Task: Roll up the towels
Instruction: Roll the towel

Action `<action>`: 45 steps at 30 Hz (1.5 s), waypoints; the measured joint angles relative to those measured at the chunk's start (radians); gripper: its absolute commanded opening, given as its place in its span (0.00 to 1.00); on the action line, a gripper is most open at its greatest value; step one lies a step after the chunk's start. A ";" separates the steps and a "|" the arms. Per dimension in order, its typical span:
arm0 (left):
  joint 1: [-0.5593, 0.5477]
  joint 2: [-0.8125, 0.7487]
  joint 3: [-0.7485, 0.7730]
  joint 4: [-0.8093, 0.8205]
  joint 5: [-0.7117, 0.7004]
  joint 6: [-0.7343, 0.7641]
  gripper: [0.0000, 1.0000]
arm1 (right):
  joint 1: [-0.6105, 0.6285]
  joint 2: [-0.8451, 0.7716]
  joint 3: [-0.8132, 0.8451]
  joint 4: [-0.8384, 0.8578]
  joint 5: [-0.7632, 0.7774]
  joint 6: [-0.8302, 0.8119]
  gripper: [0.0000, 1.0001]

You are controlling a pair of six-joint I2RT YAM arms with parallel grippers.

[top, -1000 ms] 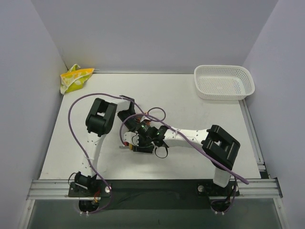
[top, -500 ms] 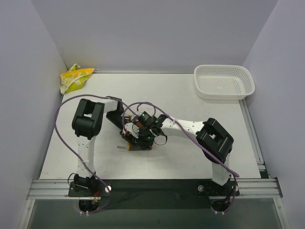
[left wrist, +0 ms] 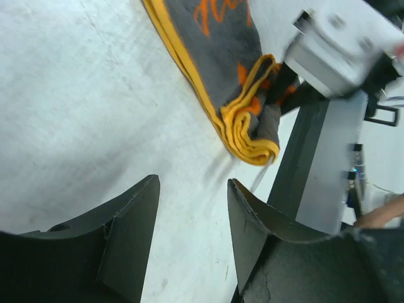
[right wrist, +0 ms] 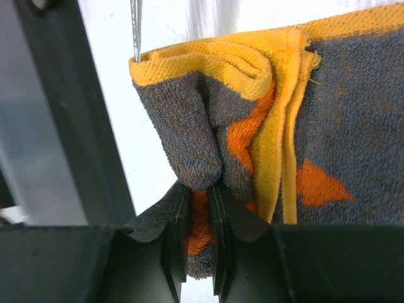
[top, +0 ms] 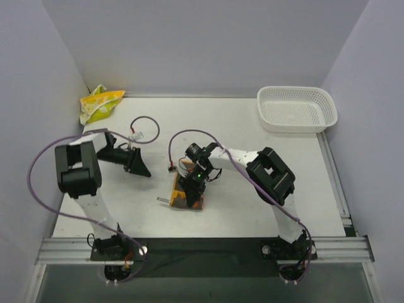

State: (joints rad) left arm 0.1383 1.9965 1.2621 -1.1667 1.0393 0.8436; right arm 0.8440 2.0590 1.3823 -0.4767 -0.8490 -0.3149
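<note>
White tabletop (top: pixel 252 189) boxed in by pale lilac walls, aluminium rail (top: pixel 202 249) along the near edge.

Grey towel (top: pixel 180 197) with orange pattern sits near table centre, folded into a thick strip. Right gripper (top: pixel 191 187) is on it: right wrist view shows the fingers (right wrist: pixel 173 221) pressed together on a bunched fold of the grey towel (right wrist: pixel 328 126) at its yellow-hemmed end, right gripper (right wrist: pixel 199 189) pinching several layers. That end looks lifted or curled off the table; can't tell by how much.

Left gripper (top: pixel 144 170) is well left of the towel, not touching it. Left wrist view: fingers (left wrist: pixel 129 233) clearly apart, nothing between them, bare table under the left gripper (left wrist: pixel 192 221). The folded end of the grey towel (left wrist: pixel 227 69) lies beyond the fingertips with a clear gap.

Pale yellow towel (top: pixel 100 104) with lime-green prints is crumpled in the far-left corner against the wall, well away from both arms.

White mesh basket (top: pixel 297 108) at far right. Purple cables (top: pixel 44 183) loop off both arms.
</note>
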 measured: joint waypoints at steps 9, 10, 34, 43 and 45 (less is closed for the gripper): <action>-0.010 -0.501 -0.362 0.207 -0.092 0.063 0.64 | -0.091 0.146 0.081 -0.058 -0.256 0.079 0.00; -0.029 -0.554 -0.393 0.237 -0.116 0.070 0.64 | -0.095 0.154 0.082 -0.060 -0.271 0.083 0.00; -1.073 -0.999 -0.998 1.195 -0.918 0.126 0.67 | -0.136 0.295 0.193 -0.164 -0.425 0.132 0.00; -1.086 -1.007 -1.035 1.328 -0.940 0.159 0.72 | -0.137 0.296 0.196 -0.190 -0.426 0.105 0.00; -1.086 -0.978 -1.035 1.356 -0.946 0.159 0.71 | -0.137 0.296 0.196 -0.195 -0.426 0.098 0.00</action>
State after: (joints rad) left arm -0.9474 1.0187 0.2268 0.1894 0.0937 1.0031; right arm 0.7074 2.3547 1.5784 -0.6716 -1.2747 -0.2169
